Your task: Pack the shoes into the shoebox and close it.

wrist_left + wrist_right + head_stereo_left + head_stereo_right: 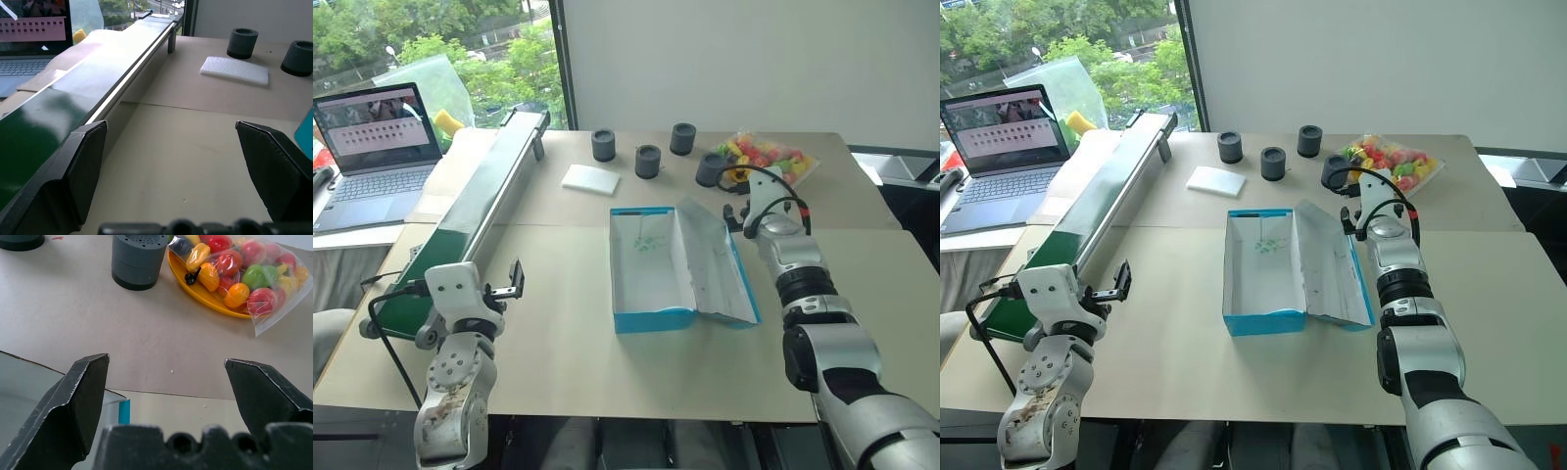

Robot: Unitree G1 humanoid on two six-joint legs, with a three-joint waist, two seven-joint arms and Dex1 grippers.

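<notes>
Blue shoebox (651, 266) lies open, empty — I'd find shoes first; both end effectors (516, 279) (1352, 208) wide open, nothing held.

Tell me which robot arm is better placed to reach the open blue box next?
Probably the right. The open right gripper hovers by the lid of the shoebox, while the open left gripper sits farther off, beside the green conveyor.

Beige tabletop (568, 352) fills frame. Centre: open blue shoebox (651, 269), lid (717, 262) lying flat on its right. Left: long green conveyor (475, 220) running diagonally. Upper centre: white foam pad (590, 179), four dark grey cylinders (647, 161). Upper right: bagged colourful toy fruit (769, 157), apparently on yellow plate.
</notes>
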